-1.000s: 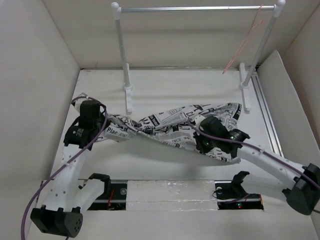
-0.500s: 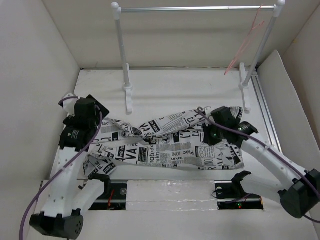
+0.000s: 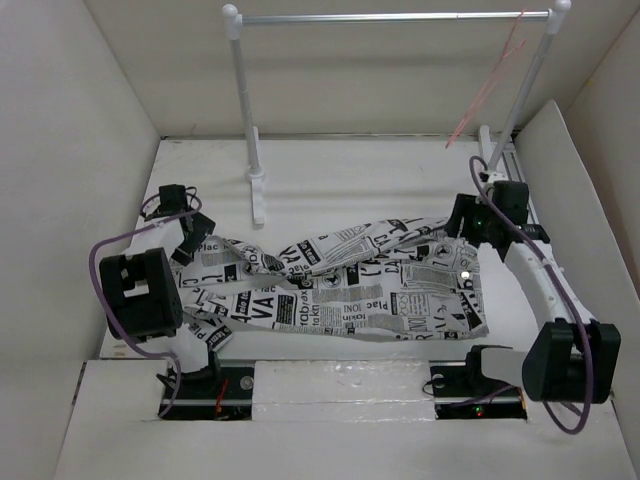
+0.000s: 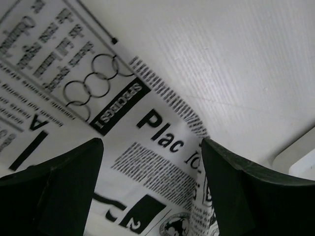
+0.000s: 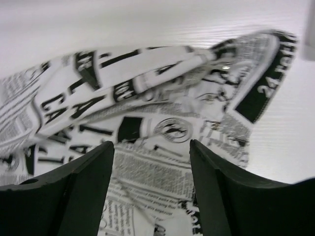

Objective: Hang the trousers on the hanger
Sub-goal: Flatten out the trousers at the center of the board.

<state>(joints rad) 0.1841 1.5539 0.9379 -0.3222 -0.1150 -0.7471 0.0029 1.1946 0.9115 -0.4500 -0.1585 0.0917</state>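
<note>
Under left end effector and right end effector, trousers rumpled

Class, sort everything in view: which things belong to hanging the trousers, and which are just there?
Part of the job: trousers; hanger; rack; left gripper and right gripper, both open.
Just there: purple cables.
</note>
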